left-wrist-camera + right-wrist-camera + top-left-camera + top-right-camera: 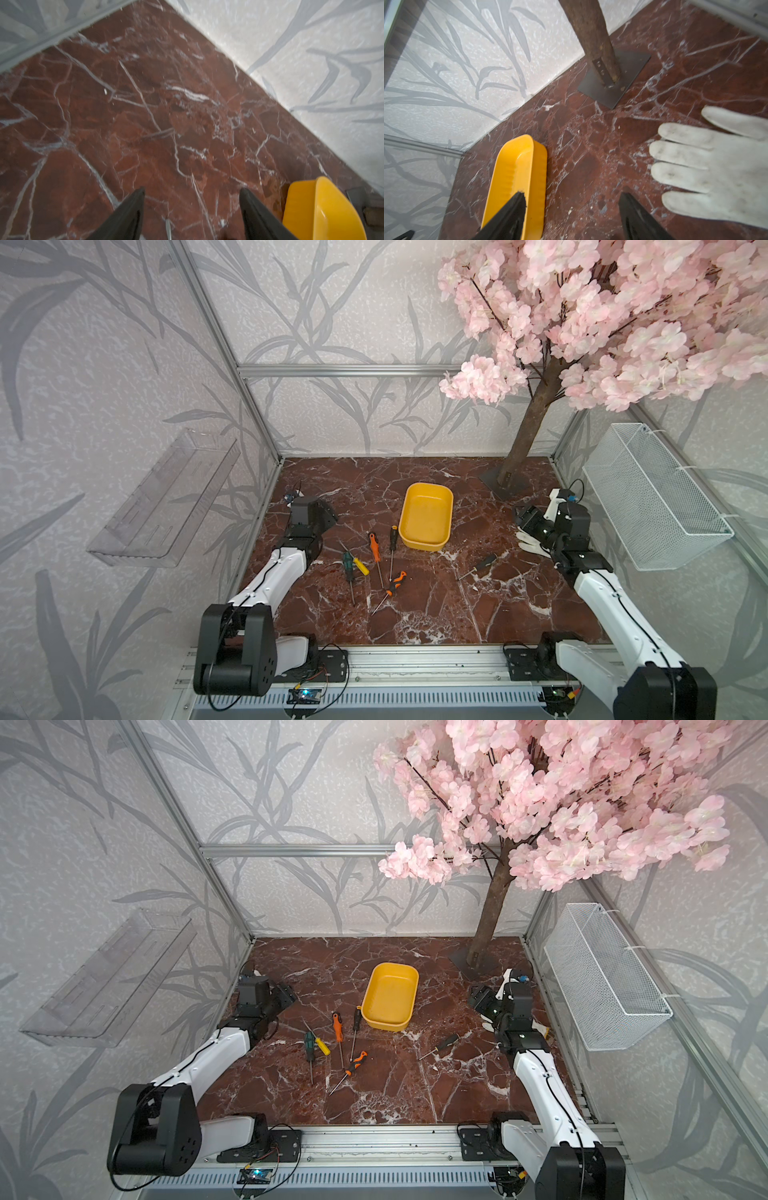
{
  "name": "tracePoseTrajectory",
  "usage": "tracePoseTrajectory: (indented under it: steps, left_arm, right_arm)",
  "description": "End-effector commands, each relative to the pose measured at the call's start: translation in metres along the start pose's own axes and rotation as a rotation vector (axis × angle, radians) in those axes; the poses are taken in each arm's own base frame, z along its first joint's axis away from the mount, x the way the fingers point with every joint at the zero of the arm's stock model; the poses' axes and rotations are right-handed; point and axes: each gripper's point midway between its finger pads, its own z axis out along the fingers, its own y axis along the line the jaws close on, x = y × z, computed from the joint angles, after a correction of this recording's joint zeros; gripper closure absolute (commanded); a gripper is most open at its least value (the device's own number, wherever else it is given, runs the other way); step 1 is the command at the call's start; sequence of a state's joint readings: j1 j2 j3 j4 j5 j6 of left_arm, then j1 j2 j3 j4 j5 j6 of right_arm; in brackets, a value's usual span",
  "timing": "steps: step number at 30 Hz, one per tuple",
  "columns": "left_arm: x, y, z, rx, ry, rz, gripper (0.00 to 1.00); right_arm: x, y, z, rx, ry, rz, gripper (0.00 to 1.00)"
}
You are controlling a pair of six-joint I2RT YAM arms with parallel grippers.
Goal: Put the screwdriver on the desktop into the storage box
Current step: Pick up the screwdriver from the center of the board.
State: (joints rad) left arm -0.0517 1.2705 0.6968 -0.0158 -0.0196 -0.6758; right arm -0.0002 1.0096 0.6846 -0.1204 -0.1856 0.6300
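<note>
We find the left hand point(192, 190) spread: its two dark fingers stand apart with only bare tabletop point(145, 124) between them, and they grip nothing. A thin metal tip point(168, 228) shows low in that gap; we cannot tell which tool it belongs to. The right hand point(571, 195) is also spread and grips nothing. A white glove point(716, 166) lies on the tabletop just beside it.

The storage box point(424, 545) sits empty on the tabletop between the two hands, well apart from each.

In both top views we count six screwdrivers, all lying flat on the tabletop and clear of both hands.
- Nearer the left hand, on the robot's side of the box: the green-handled screwdriver point(347, 562) and the yellow-handled screwdriver point(360, 566) lie just beside each other.
- Next come the orange-handled screwdriver point(375, 547) and the orange-and-black screwdriver point(397, 580).
- The black-and-yellow screwdriver point(393, 537) has its handle just beside the box corner.
- The black-handled screwdriver point(486, 562) lies alone, nearer the right hand.
</note>
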Motion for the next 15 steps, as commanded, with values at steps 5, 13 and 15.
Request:
tracePoseTrajectory:
  steps: [5,13,15]
  left_arm:
    - [0.071,0.009,-0.023,-0.158,0.218,0.044,0.38]
    - [0.128,0.038,-0.035,-0.249,0.365,0.023,0.44]
    - [0.129,0.040,-0.039,-0.248,0.349,0.038,0.48]
  right_arm:
    - [0.076,-0.002,0.000,0.109,0.304,-0.078,0.29]
    - [0.105,0.009,0.015,0.147,0.381,-0.137,0.30]
    - [0.107,0.010,0.019,0.151,0.391,-0.139,0.30]
